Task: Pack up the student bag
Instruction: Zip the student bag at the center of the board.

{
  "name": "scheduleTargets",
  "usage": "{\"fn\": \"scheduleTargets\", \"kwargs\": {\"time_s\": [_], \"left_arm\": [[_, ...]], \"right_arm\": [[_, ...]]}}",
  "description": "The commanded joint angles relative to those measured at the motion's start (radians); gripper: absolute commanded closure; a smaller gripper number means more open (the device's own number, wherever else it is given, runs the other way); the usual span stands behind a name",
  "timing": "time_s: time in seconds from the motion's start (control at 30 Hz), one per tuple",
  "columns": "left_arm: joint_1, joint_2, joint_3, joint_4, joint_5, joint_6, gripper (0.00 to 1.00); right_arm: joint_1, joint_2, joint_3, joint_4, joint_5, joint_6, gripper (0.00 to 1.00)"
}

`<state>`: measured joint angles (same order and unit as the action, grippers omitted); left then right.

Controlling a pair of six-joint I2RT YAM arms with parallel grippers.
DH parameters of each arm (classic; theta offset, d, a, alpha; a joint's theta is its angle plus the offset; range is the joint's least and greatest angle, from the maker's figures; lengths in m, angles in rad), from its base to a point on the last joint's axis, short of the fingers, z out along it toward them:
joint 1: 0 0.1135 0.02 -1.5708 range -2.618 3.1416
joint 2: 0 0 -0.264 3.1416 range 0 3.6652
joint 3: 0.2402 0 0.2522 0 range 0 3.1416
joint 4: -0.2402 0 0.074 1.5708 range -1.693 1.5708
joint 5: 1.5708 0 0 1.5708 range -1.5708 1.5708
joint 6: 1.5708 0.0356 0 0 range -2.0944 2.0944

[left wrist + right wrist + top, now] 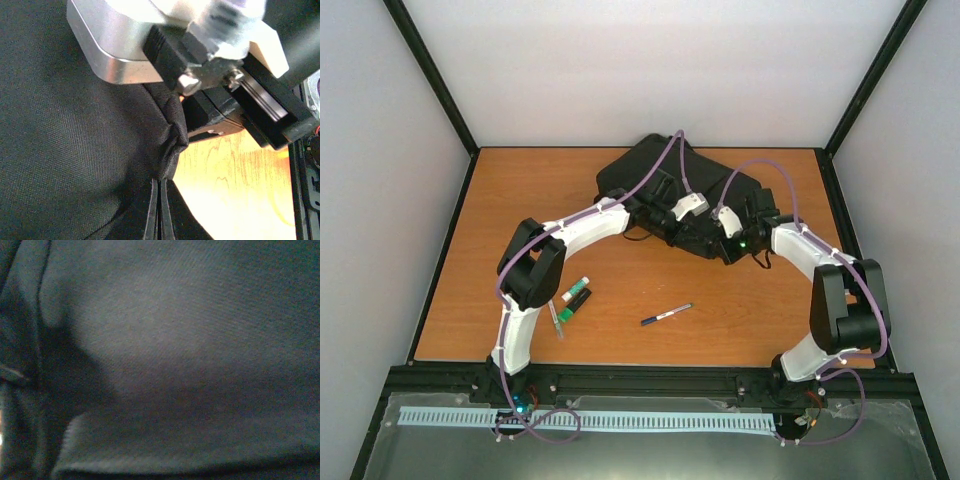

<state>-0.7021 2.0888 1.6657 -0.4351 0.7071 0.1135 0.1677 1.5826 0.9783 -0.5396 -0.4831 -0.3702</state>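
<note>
Presently the student bag [670,190] lies flat at the far middle of the counter [520,210], with both arms reaching in over its near edge.

Left pincer [159,186]: closed tight, with a puckered fold of the bag's black fabric gathered at its tips. It is judged to be pinching the edge, either to steady the bag or to lift a flap.

Right pincer [720,242]: closed, just beside the left one. Its own camera shows only dark fabric, so what it has hold of, if anything, cannot be told.

A pen [666,315] and green-capped markers [576,295] lie on the near counter, well apart from the bag and not yet packed.

Judgement: opening stage. Two pincers set so close together suit parting the bag's mouth before anything goes in.
</note>
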Motion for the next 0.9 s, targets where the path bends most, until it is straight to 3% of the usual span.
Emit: {"fn": "scheduleTargets", "kwargs": {"time_s": [0.0,0.6,0.87], "left_arm": [[0.004,-0.007,0.061,0.008,0.033,0.019,0.99],[0.004,-0.002,0.047,-0.042,0.038,0.115,0.99],[0.001,-0.004,0.024,-0.181,0.092,0.198,0.99]], "right_arm": [[0.012,-0.03,0.016,-0.021,0.016,-0.044,0.97],[0.002,-0.064,0.023,-0.279,0.031,-0.18,0.97],[-0.035,0.003,0.07,-0.325,0.102,-0.182,0.97]]}}
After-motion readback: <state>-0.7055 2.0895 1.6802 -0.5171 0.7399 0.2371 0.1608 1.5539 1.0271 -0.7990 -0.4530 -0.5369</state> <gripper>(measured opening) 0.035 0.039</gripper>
